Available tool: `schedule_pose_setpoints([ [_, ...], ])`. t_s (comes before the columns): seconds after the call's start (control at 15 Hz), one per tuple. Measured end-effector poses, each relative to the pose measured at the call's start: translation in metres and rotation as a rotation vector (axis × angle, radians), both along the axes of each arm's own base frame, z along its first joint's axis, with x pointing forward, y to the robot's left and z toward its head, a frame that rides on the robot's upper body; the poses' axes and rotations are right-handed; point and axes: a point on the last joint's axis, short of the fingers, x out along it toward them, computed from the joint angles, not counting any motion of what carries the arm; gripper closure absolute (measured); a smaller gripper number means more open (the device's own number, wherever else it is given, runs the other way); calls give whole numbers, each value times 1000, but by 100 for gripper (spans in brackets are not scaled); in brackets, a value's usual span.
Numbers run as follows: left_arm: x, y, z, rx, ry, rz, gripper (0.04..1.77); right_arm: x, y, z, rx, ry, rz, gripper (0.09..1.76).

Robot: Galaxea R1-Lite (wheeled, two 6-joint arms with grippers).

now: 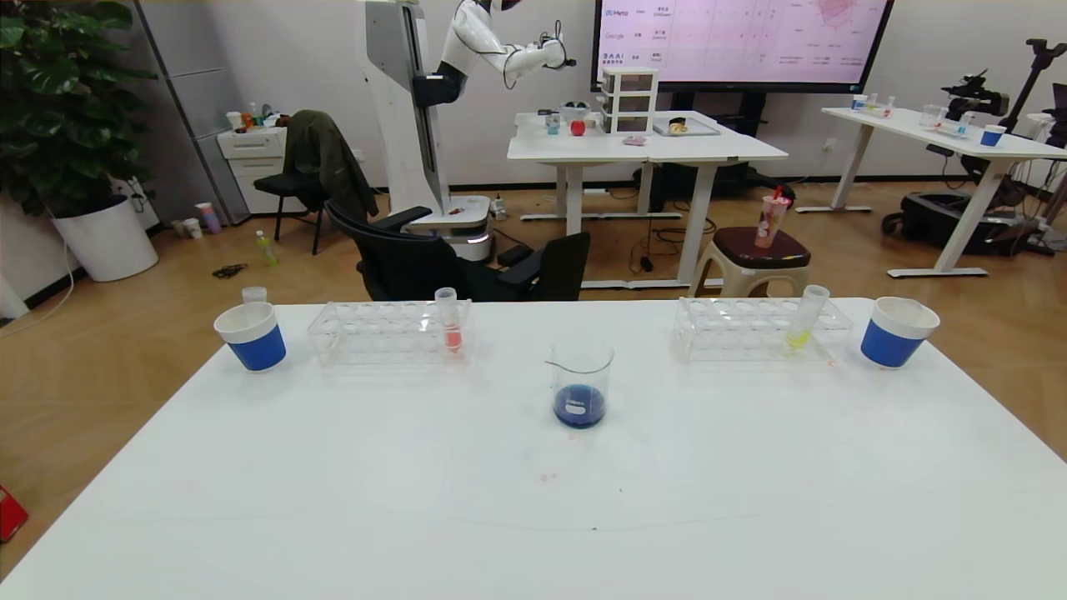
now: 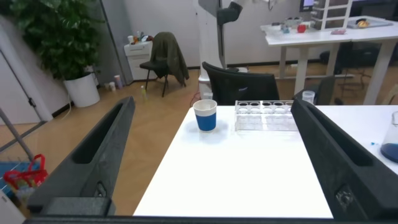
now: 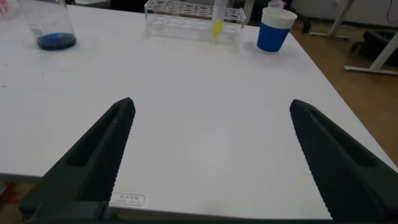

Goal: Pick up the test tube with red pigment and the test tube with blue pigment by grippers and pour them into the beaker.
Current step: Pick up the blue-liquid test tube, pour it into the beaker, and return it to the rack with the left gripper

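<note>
Both claws wide open, holding nothing, back off the counter's near edge

Your left claw (image 2: 208,155) hangs off the near-left corner, your right claw (image 3: 211,155) off the near-right. The beaker (image 1: 581,383) at mid-counter holds dark blue liquid. No blue tube shows; you risk grabbing the yellow-green tube by mistake.

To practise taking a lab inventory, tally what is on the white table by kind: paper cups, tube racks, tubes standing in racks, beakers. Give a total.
Paper cups: 2 (left, right)
Tube racks: 2 (left, right)
Tubes standing in racks: 2 (red, yellow-green)
Beakers: 1
Total: 7
</note>
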Motion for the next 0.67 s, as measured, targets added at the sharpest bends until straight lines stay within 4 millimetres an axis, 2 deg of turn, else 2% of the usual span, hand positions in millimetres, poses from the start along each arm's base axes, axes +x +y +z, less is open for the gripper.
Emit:
schedule_pose_setpoints([
  [0.13, -14, -2, -21, 20, -45, -57, 7, 0, 0, 0, 0, 0, 0, 11],
  [0.27, -15, -3, -45, 32, -61, -102, 7, 0, 0, 0, 0, 0, 0, 11],
  [0.47, 7, -4, -83, 10, -50, -135, 7, 0, 0, 0, 0, 0, 0, 11],
  [0.6, 27, -5, -124, -13, 66, -196, 7, 0, 0, 0, 0, 0, 0, 11],
  [0.67, 32, -6, -143, -46, 177, -220, 7, 0, 0, 0, 0, 0, 0, 11],
])
